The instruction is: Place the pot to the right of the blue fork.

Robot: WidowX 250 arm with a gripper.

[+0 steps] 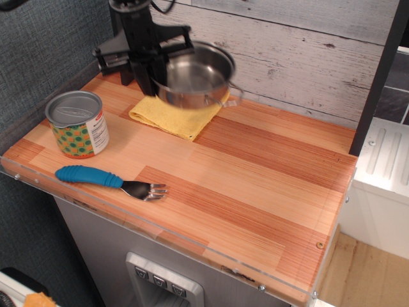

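Above the yellow cloth the gripper clamps the pot by its left rim; the blue fork lies well forward-left, tines pointing right.

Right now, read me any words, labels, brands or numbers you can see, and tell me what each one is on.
Nothing can be read.
Can: a white panel of small print on its dotted label, too small and blurred to read.
Buttons on the front below the table: marks too small to read.
Pot, fork and yellow cloth: no text visible.
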